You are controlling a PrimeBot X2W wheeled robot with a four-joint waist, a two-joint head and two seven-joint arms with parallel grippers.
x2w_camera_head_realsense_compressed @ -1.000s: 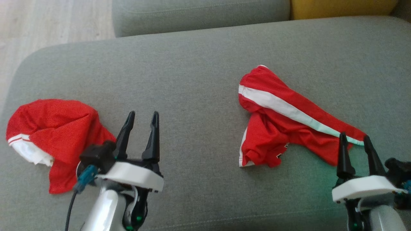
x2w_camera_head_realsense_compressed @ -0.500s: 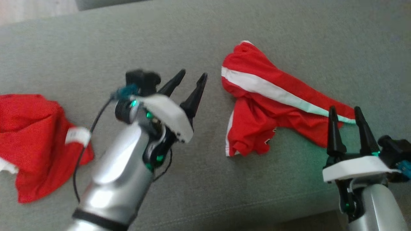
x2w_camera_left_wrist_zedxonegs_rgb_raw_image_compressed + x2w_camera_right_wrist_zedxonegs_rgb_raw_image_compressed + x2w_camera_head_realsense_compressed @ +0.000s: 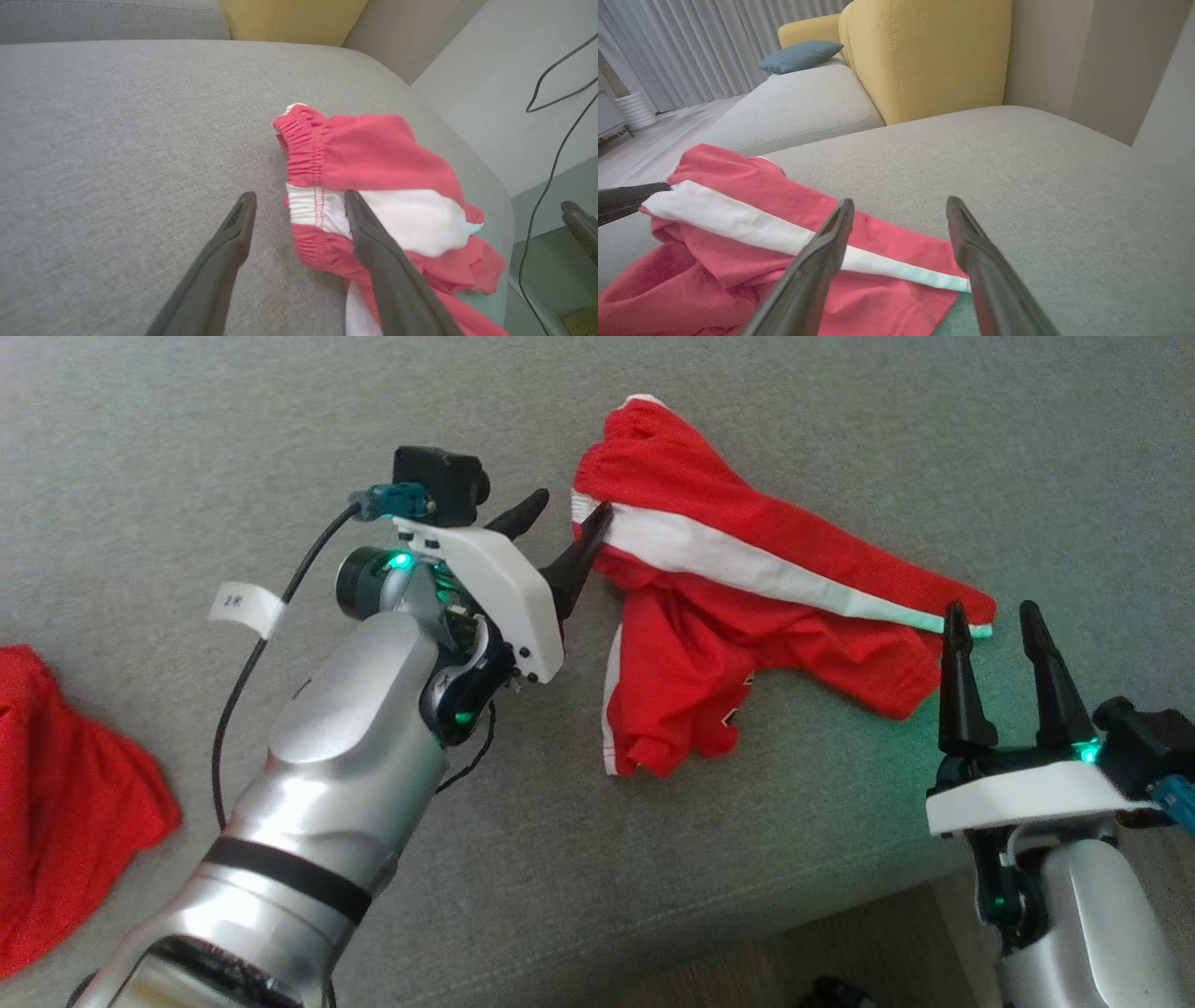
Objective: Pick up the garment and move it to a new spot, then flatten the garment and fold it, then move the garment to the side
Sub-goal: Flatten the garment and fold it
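Left hand [image 3: 573, 504] angled forward, fingers apart at the garment [image 3: 709, 504] — right hand [image 3: 990, 611] upright, fingers spread, beside it

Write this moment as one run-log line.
left gripper: open, at waistband of red fabric garment with white stripe | right gripper: open, at its other end | surface: grey sofa cushion

A wide grey sofa seat [image 3: 1017, 186] lies in the near part of the scene. Behind it stands a yellow backrest [image 3: 924, 56]. A blue cushion [image 3: 801, 55] lies far on a second grey seat [image 3: 803, 107]. Grey curtains [image 3: 714, 42] hang at the far left above a pale floor [image 3: 668, 140]. A beige wall [image 3: 1064, 56] is at the right.
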